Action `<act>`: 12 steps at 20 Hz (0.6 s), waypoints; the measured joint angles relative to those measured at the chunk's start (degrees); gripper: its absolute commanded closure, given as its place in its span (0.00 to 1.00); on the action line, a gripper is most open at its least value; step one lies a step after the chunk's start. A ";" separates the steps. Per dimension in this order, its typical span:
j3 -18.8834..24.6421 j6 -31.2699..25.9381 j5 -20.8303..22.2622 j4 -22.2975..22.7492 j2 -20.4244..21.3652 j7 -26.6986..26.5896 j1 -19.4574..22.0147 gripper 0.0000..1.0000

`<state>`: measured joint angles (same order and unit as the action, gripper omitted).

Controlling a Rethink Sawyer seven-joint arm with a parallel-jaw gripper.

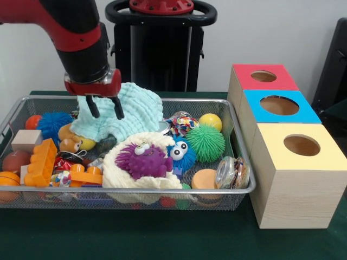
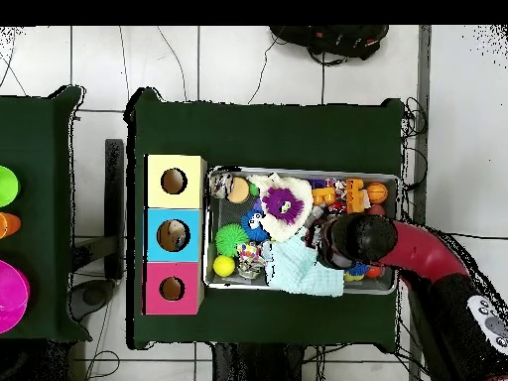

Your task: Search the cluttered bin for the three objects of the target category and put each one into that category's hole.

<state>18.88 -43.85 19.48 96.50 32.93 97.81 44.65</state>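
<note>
The wire mesh bin [image 1: 238,142] is full of toys and also shows in the overhead view [image 2: 298,171]. My gripper [image 1: 104,110] hangs open over the bin's far left part, its two black fingers [image 1: 92,106] spread just in front of a light blue knitted cloth [image 1: 135,108]. It holds nothing. In the overhead view the arm's wrist [image 2: 354,238] hides the gripper beside the cloth [image 2: 298,268]. Three wooden boxes with holes stand beside the bin: red top [image 1: 264,77], blue top [image 1: 279,105], yellow top [image 1: 301,145].
In the bin: a purple fuzzy monster [image 1: 143,160] on a cream cloth [image 1: 116,173], green spiky ball [image 1: 206,142], yellow ball [image 1: 210,121], blue spiky ball [image 1: 54,123], orange toy brick [image 1: 40,162], wooden block [image 1: 26,140], glass jar [image 1: 232,172], orange disc [image 1: 204,179].
</note>
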 measured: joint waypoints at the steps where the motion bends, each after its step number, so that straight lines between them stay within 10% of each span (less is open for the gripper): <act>1: -0.26 1.71 0.43 0.75 -0.38 0.00 -0.27 0.00; 12: -5.10 22.29 5.85 8.64 -4.90 0.00 -3.92 0.00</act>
<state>13.78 -21.56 25.34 105.14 28.03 97.81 40.73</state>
